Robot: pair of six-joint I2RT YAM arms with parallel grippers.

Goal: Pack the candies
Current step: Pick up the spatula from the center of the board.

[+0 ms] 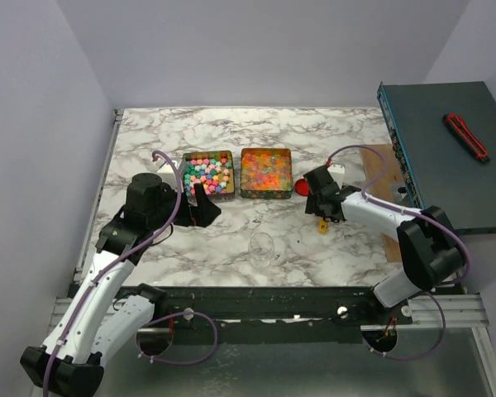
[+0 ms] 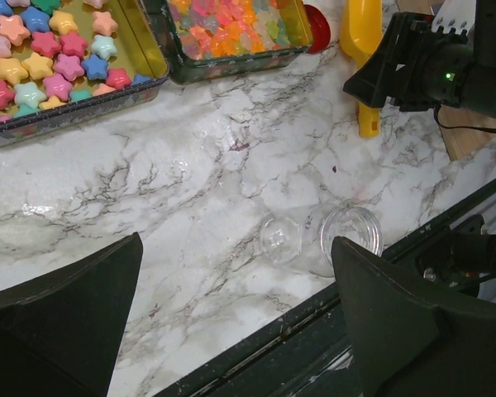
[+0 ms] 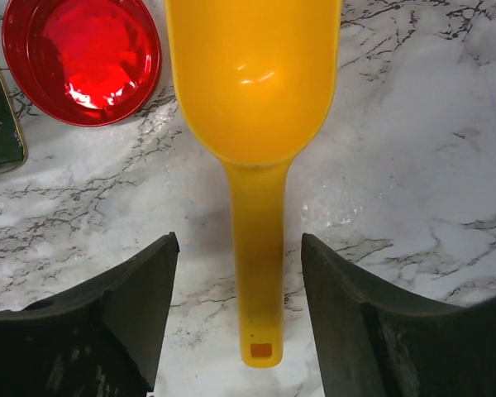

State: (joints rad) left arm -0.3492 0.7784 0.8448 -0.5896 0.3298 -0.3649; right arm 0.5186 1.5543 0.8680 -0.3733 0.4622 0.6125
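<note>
The candies fill two open tins: pastel stars in the left one, glossy orange, red and yellow jellies in the right one. A yellow scoop lies on the marble right of the tins. My right gripper is open, its fingers on either side of the scoop's handle with a gap on both sides. My left gripper hangs wide open and empty in front of the star tin.
A clear jar stands on the marble near the front edge. A round red cap sits by the jelly tin's corner. A dark box with a red tool stands at the right.
</note>
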